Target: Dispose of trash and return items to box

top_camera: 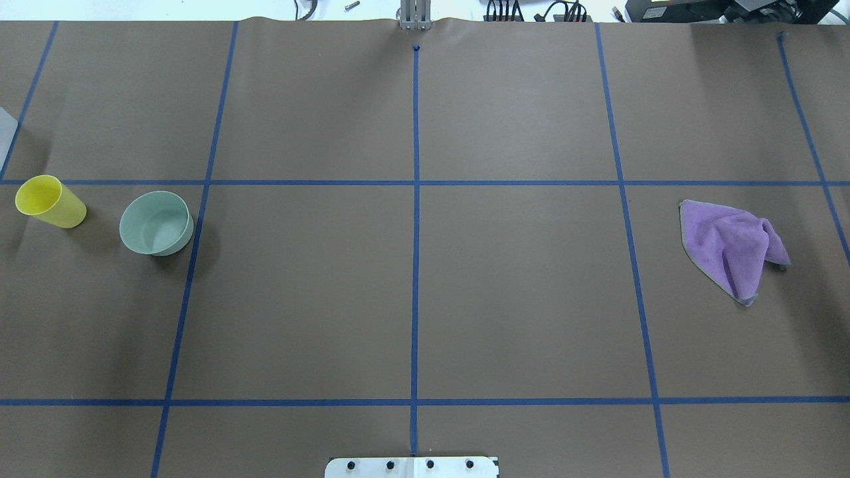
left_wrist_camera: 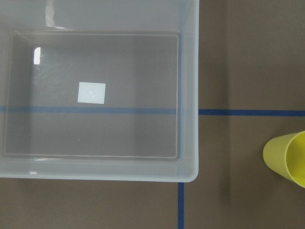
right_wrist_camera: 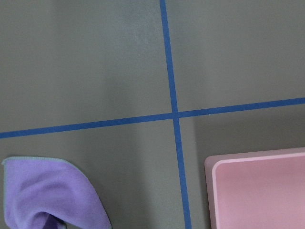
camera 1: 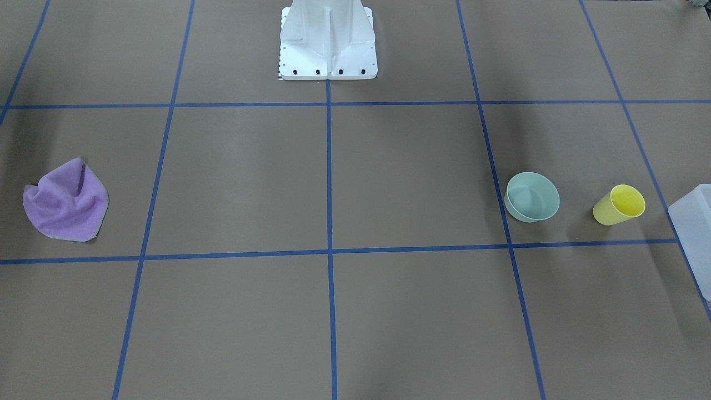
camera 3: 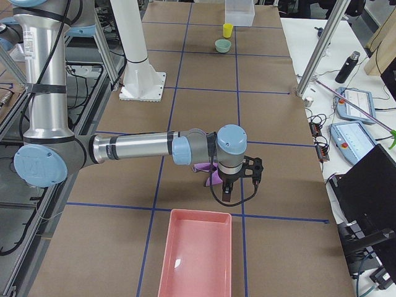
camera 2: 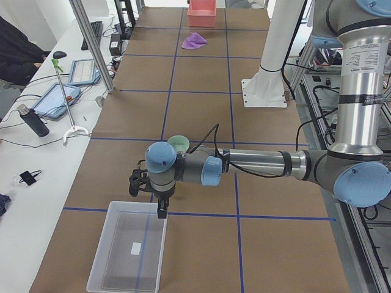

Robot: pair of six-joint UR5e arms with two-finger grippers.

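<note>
A small white square sticker [left_wrist_camera: 92, 92] sits on the floor of the box [left_wrist_camera: 188, 71], in the upper left of the left wrist view. Any print on it is too faint to read.

The left gripper [camera 2: 160, 209] hangs at the box's upper right corner in the exterior left view. It shows only from the side, so I cannot tell whether its jaws are spread or pressed together. The right gripper [camera 3: 226, 193] hangs at the centre of the exterior right view, just above the pink tray [camera 3: 198, 260]. Its jaws cannot be judged either.

At the far left of the overhead view stands the yellow cup [top_camera: 50, 201], smooth tapered plastic, upright. Near it on the right, not touching, is the mint-green bowl [top_camera: 156, 223], round and low with its mouth up. Both are outside the box, on the brown paper table [top_camera: 412, 299] gridded with blue tape. At the far right lies a crumpled purple cloth [top_camera: 730, 245], soft, with grey edging. The box is translucent, milky and rectangular with rounded corners. The tray is glossy and rectangular.
</note>
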